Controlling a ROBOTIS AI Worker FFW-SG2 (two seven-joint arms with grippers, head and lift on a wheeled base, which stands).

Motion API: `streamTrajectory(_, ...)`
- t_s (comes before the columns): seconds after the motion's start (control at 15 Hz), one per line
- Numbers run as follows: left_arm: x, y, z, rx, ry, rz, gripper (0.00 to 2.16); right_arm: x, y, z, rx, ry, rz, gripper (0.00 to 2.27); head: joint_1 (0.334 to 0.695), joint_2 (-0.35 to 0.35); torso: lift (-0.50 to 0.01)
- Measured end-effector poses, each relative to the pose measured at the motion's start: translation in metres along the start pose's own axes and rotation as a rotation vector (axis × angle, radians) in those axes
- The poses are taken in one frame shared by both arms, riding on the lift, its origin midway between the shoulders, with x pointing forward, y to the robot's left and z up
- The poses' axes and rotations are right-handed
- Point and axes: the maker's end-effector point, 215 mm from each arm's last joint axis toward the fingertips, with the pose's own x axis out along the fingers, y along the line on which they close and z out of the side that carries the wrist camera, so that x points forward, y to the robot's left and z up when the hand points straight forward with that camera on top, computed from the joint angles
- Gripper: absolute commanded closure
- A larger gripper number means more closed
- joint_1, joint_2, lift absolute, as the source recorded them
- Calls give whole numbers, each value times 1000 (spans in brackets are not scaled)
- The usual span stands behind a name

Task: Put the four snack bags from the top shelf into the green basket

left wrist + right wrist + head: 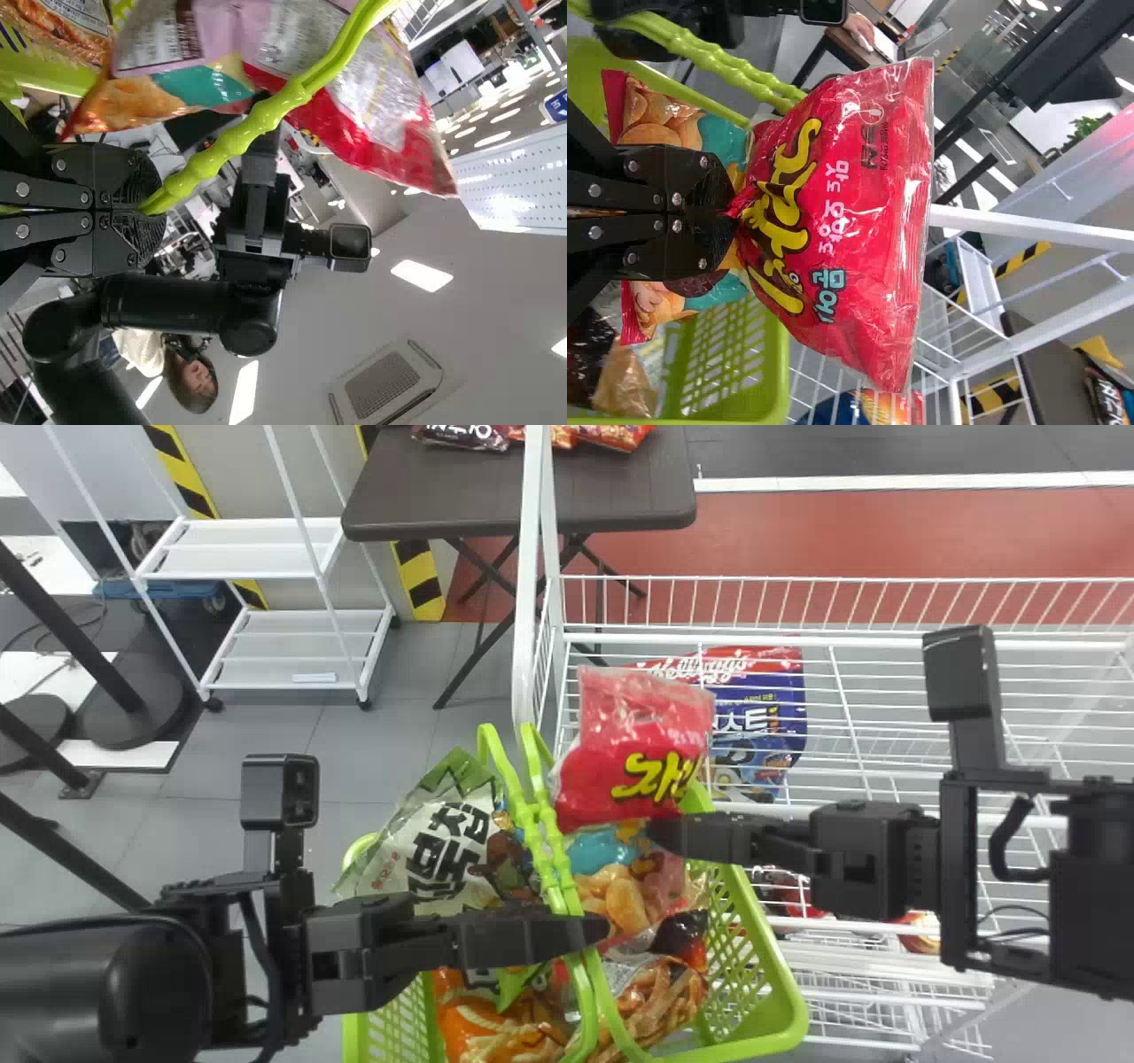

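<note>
While the left gripper [146, 208] is clamped on the green handles [257, 119] at the lower centre of the head view, the right gripper [713, 217] pinches the film at the middle of the red snack bag [633, 748], which is held above the green basket [788, 1001], right of centre. The bag appears light and soft, its glossy film probably slippery and its contents likely brittle, so the hold is a pinch of film at the middle, which should not be squeezed hard. Release should come low, over the snack bags [620, 903] already inside.
</note>
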Motion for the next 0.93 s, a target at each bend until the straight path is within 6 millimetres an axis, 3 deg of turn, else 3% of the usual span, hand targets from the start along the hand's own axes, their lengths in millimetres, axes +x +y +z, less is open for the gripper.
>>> streamTrajectory(0.07,0,-1,0,0,-2,-3,2148,1,-3,-6,10,14,3,1187,695,97,-6)
streamTrajectory(0.13,0,-1,0,-1,-3,-6,2148,2,-4,-12,14,29,7,262,695,97,-6)
streamTrajectory(0.2,1,-1,0,-3,-4,-9,2148,3,-6,-17,15,42,5,-2,695,97,-6)
streamTrajectory(0.53,0,-1,1,-5,-15,-11,2148,-1,-9,-21,10,56,8,46,695,89,-6)
streamTrajectory(0.93,-4,2,-2,1,-55,-28,2148,-31,-19,12,17,-38,9,80,695,46,-6)
